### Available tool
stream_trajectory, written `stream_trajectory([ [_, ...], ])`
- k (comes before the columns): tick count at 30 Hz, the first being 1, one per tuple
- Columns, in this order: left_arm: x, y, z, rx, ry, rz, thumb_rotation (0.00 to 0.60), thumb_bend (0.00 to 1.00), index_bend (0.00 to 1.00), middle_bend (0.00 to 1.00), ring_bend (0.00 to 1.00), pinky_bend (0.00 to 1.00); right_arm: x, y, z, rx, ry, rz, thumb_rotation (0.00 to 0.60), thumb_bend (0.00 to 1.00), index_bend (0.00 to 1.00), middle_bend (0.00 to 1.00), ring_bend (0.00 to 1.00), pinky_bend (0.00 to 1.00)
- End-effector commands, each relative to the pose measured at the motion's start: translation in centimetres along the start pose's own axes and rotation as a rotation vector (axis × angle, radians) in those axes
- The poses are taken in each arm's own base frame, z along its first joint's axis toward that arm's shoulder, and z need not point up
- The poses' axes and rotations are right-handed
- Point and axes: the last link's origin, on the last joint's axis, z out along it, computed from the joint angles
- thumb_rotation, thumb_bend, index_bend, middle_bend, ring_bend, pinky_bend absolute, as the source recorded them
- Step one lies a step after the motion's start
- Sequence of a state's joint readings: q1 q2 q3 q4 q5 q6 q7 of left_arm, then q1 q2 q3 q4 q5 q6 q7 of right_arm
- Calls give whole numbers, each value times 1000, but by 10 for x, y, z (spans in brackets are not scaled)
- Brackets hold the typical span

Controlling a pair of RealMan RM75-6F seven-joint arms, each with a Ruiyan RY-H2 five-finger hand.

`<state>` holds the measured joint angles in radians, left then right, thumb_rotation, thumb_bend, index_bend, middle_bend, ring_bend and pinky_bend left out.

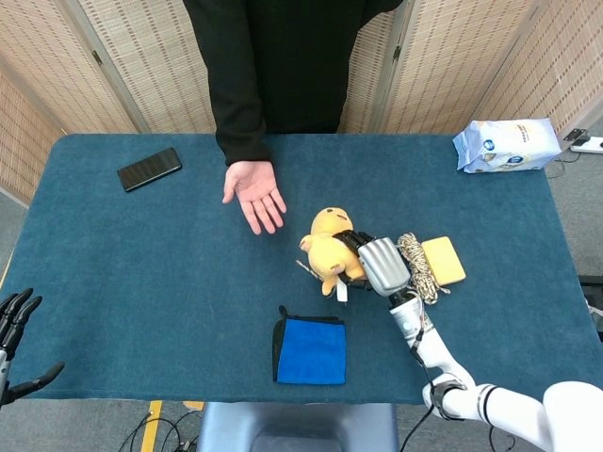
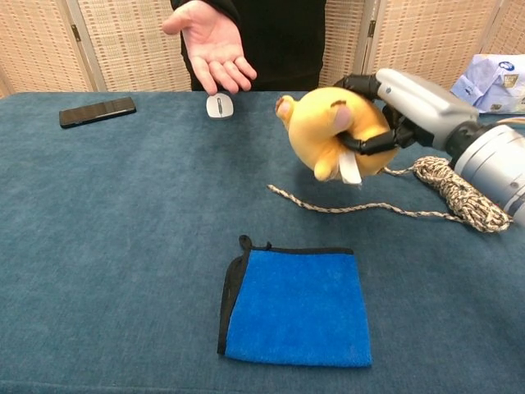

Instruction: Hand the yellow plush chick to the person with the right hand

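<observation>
My right hand [image 1: 377, 264] [image 2: 402, 111] grips the yellow plush chick [image 1: 327, 250] [image 2: 328, 131] and holds it lifted off the blue table, its white tag hanging below. The person's open palm [image 1: 252, 193] [image 2: 212, 41] is held out above the table, to the left of and beyond the chick. My left hand [image 1: 14, 334] hangs with fingers spread off the table's near left corner, holding nothing.
A blue cloth [image 1: 311, 350] [image 2: 295, 306] lies near the front edge. A coil of rope [image 1: 415, 264] [image 2: 455, 190] and a yellow sponge [image 1: 442, 260] lie right of the chick. A phone [image 1: 149, 168] lies far left, a white packet [image 1: 506, 144] far right, a white mouse [image 2: 218, 105] at the back.
</observation>
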<state>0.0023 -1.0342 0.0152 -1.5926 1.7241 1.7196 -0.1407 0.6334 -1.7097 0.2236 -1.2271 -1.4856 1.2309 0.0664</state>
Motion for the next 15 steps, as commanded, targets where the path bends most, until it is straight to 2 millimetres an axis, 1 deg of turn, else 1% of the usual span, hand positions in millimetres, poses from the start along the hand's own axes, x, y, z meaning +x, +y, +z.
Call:
stream_trajectory([
  [1, -1, 0, 1, -1, -3, 1, 600, 201, 1, 73, 75, 156, 27, -11, 2, 33, 82, 27, 600, 574, 554, 611, 605, 797],
  [3, -2, 1, 2, 0, -5, 1, 600, 201, 1, 73, 75, 156, 35, -16, 4, 40, 102, 37, 600, 572, 554, 611, 605, 797],
  [4, -2, 0, 3, 2, -7, 2, 600, 202, 1, 73, 75, 156, 41, -22, 7, 48, 120, 45, 600, 570, 554, 611, 606, 797],
  [5, -3, -1, 4, 7, -9, -2, 600, 201, 1, 73, 75, 156, 53, -33, 16, 69, 156, 56, 600, 568, 554, 611, 606, 797],
  [7, -2, -2, 6, 15, -12, -6, 600, 201, 1, 73, 75, 156, 60, -43, 24, 77, 168, 59, 600, 565, 554, 611, 606, 797],
  [10, -2, -5, 8, 23, -16, -14, 600, 202, 1, 73, 75, 156, 62, -55, 39, 82, 176, 60, 600, 555, 554, 607, 606, 797],
  [15, -3, -8, 11, 27, -29, -27, 600, 201, 1, 73, 74, 156, 54, -72, 70, 78, 152, 75, 600, 539, 554, 584, 605, 797],
])
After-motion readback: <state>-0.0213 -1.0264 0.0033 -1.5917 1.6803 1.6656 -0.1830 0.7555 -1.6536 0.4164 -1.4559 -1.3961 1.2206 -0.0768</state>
